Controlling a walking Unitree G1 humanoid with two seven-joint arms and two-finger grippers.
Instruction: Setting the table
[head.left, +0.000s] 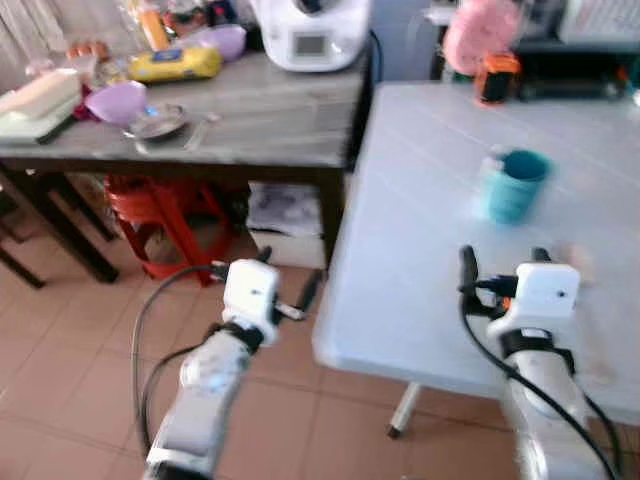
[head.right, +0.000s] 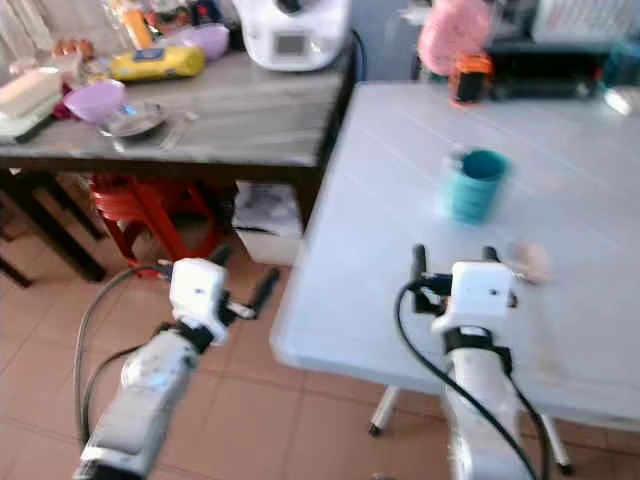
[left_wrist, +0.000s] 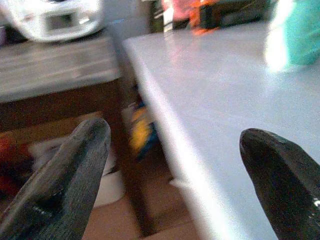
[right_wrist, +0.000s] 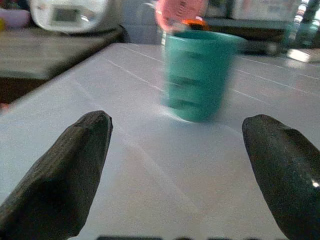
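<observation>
The teal plastic cup (head.left: 515, 184) stood right of centre on the white counter (head.left: 420, 260). The right pincer (right_wrist: 175, 165) hovered before it, spread wide; the left pincer (left_wrist: 170, 170) (likewise spread) hung at lower left, off the counter's edge.

A teal plastic cup (head.right: 472, 184) is standing upright on the pale white table (head.right: 400, 240), ahead of the right gripper (head.right: 452, 258), whose black fingers are spreading apart.
</observation>
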